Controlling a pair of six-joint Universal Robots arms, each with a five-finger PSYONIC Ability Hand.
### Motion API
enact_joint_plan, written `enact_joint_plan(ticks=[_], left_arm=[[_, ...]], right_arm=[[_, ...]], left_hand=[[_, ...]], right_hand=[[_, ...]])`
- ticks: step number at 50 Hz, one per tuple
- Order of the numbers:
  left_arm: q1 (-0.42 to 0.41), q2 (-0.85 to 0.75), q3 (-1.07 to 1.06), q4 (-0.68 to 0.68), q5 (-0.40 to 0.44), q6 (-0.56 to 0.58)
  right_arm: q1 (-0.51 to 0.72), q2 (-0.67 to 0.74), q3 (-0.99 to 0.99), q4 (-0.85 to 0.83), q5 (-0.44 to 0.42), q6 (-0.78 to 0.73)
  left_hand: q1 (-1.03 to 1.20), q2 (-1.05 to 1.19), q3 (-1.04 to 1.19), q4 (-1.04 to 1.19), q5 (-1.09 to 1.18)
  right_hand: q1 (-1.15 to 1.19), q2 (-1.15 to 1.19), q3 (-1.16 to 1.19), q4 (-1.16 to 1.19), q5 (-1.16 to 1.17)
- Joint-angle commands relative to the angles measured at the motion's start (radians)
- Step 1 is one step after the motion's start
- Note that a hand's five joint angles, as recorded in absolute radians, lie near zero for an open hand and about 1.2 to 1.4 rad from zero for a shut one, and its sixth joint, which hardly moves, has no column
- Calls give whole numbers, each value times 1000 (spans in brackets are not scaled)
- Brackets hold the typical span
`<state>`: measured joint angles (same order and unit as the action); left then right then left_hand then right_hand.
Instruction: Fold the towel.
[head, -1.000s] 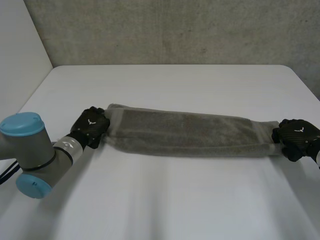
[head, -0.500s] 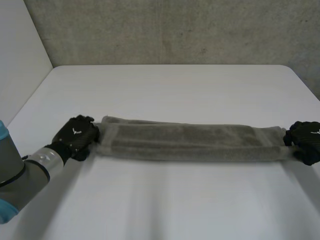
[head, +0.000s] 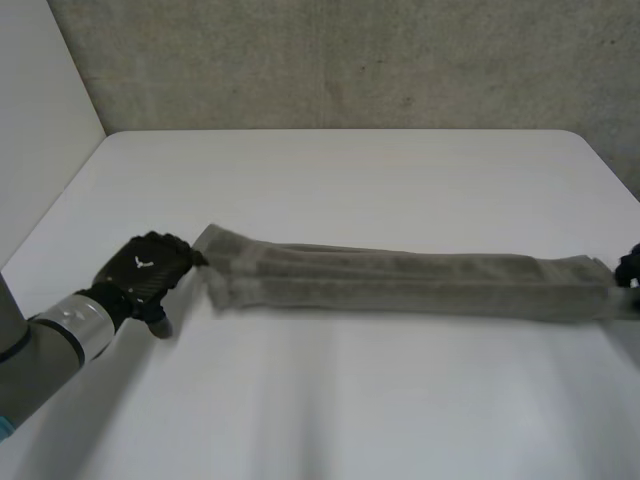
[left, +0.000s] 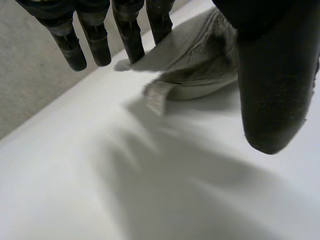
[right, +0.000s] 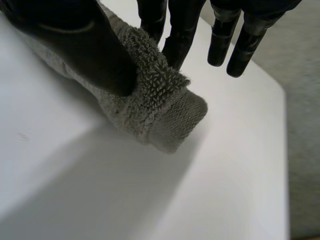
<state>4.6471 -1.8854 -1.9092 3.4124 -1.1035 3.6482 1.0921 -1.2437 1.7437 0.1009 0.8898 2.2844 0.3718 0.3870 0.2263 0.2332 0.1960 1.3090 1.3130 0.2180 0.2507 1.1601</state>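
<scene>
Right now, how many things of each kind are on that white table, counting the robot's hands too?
Towels: 1, the grey towel, stretched out long.
Robot hands: 2, the left hand at one end of it and the right hand at the other.
Total: 3.

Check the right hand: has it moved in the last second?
Yes. The right hand slid outward, toward the right edge of the table, fingers pinching the end of the towel.
</scene>
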Motion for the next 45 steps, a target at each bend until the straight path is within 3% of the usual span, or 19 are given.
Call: enact_joint_plan(ticks=[1, 8, 10, 13, 16, 18, 21, 23, 24, 26, 33, 35, 45], left_arm=[[2, 89, -2, -12, 1, -77], [-11, 158, 22, -1, 1, -189], [-14, 163, 33, 1, 1, -198], [-30, 166, 53, -1, -1, -206], [-47, 164, 64, -1, -3, -206], [-51, 164, 68, 1, -1, -206], [-54, 164, 71, 1, -1, -206], [-53, 164, 73, 1, -1, -206], [-53, 164, 73, 1, -1, -206], [-51, 164, 73, 1, -3, -206], [-50, 163, 70, 1, -3, -207], [-50, 163, 70, 1, -3, -207], [-54, 163, 67, 1, -3, -207]], right_arm=[[-34, -33, -104, 40, 1, 3], [17, -65, -185, 100, -3, 20], [127, -115, -216, 97, 12, 44], [181, -129, -233, 94, 20, 64], [293, -140, -266, 95, 63, 93], [438, -137, -308, 92, 121, 101], [517, -135, -326, 92, 150, 101], [682, -109, -367, 80, 213, 99], [683, -109, -368, 80, 213, 99], [840, -48, -415, 42, 271, 101], [1056, 56, -474, -32, 347, 96], [1173, 165, -525, -76, 391, 92], [1313, 394, -621, -99, 400, 53]], left_hand=[[-44, -59, -52, -59, -43], [-132, -147, -52, -59, -131], [-138, -153, -52, -59, -136], [-149, -165, -52, -59, -148], [-149, -165, -52, -59, -148], [-149, -165, -52, -59, -148], [-149, -165, -52, -59, -148], [-149, -165, -52, -59, -148], [-149, -165, -52, -59, -148], [-149, -165, -52, -59, -148], [-149, -165, -52, -59, -148], [-149, -165, -52, -59, -148], [-149, -165, -52, -59, -148]], right_hand=[[87, 83, -43, -76, 62], [87, 83, -43, -76, 62], [87, 83, -43, -76, 62], [87, 83, -43, -76, 62], [87, 83, -43, -76, 62], [87, 83, -43, -76, 62], [87, 83, -43, -76, 62], [87, 83, -43, -76, 62], [87, 83, -43, -76, 62], [87, 83, -43, -76, 62], [87, 83, -43, -76, 62], [87, 83, -43, -76, 62], [87, 83, -43, -76, 62]])
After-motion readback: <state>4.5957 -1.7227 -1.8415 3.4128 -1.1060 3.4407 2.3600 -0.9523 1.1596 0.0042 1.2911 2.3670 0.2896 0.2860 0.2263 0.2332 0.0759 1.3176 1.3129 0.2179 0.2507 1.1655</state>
